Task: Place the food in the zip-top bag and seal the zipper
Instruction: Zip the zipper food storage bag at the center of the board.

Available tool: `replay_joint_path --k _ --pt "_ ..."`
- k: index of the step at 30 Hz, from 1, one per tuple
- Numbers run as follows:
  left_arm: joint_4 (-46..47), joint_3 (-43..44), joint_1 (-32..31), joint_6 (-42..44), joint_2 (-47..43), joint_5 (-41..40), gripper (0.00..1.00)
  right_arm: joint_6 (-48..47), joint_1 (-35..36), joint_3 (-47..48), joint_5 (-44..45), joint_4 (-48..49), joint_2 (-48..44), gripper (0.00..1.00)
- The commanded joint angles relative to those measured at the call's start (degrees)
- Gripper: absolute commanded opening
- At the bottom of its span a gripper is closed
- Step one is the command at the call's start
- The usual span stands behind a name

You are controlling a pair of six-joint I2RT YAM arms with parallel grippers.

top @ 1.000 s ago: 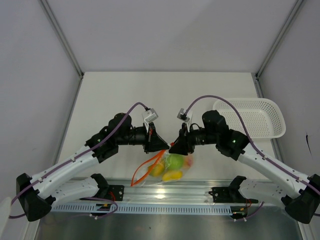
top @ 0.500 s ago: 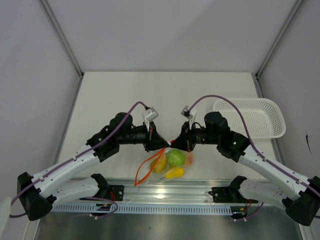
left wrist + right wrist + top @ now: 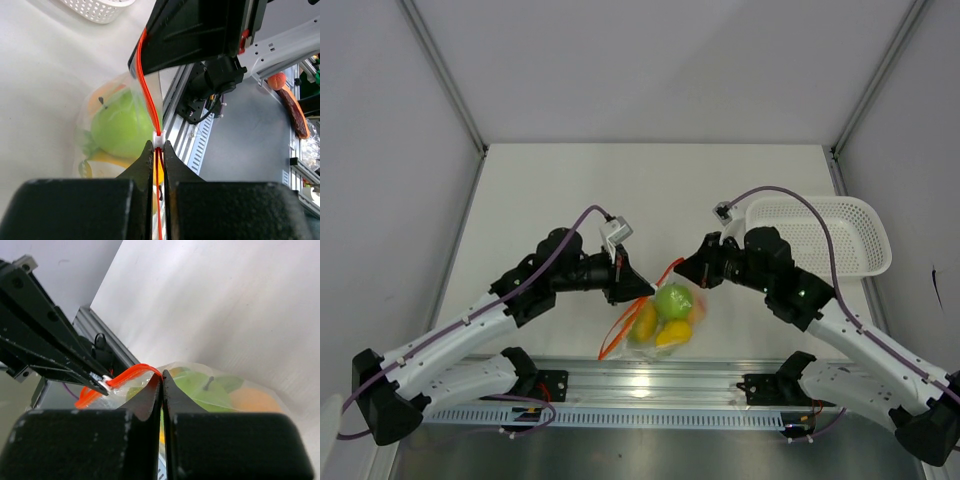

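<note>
The zip-top bag [image 3: 660, 318] hangs low over the table's near edge between both arms. It holds the food: a green apple [image 3: 672, 300], yellow fruit [image 3: 672, 334] and an orange piece [image 3: 252, 400]. My left gripper [image 3: 645, 292] is shut on the zipper [image 3: 150, 95] at its white slider [image 3: 158, 140]. My right gripper [image 3: 678, 272] is shut on the zipper's other end [image 3: 135, 374]. The orange-red strip is stretched between the two tips, and its loose part [image 3: 616, 338] droops to the lower left. The apple [image 3: 122, 127] shows through the clear plastic.
A white mesh basket [image 3: 830, 235] stands at the right edge of the table; its corner also shows as the basket [image 3: 100, 7] in the left wrist view. An aluminium rail [image 3: 640, 385] with the arm bases runs along the near edge, just below the bag.
My right gripper closed on the zipper's end and pulled back to the right, away from the left gripper. The bag shifted up and the strip drew taut between the tips.
</note>
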Motion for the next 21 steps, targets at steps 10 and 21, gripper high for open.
replay_joint_path --k 10,21 --pt "-6.2 -0.9 -0.3 0.5 -6.2 2.4 0.01 -6.6 -3.5 1.1 -9.5 1.1 -3.8 0.00" --pt "-8.3 1.3 -0.3 2.2 -5.9 2.6 0.01 -21.3 -2.9 14.9 -11.8 -14.9 0.0 0.77"
